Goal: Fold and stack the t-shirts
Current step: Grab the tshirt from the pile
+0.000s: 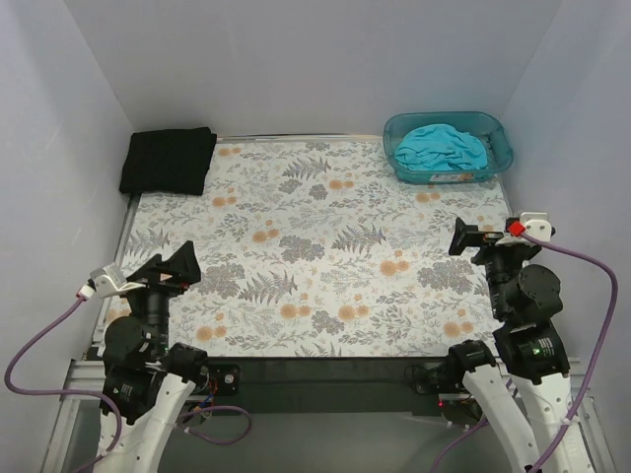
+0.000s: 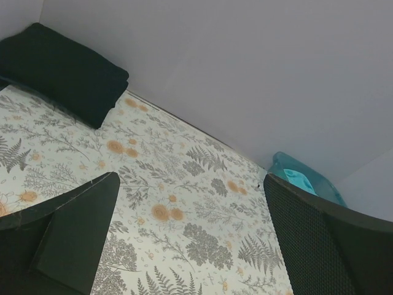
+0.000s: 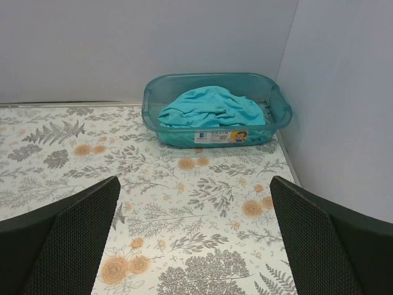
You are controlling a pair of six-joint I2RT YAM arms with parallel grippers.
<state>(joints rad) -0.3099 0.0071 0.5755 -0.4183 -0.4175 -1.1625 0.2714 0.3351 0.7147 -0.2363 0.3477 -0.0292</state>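
We've got the black t-shirt (image 1: 168,161) folded into a tidy rectangle at the far left corner of the floral counter (image 1: 315,286). The turquoise t-shirt (image 1: 441,150) is just a crumpled heap inside the see-through teal tub (image 1: 505,146) over at the far right corner. Both arms sit at the near edge, well apart from either shirt. The left fingers (image 2: 67,233) are spread wide with nothing between them. The right fingers (image 3: 67,246) are spread too, gripping nothing and facing the tub.
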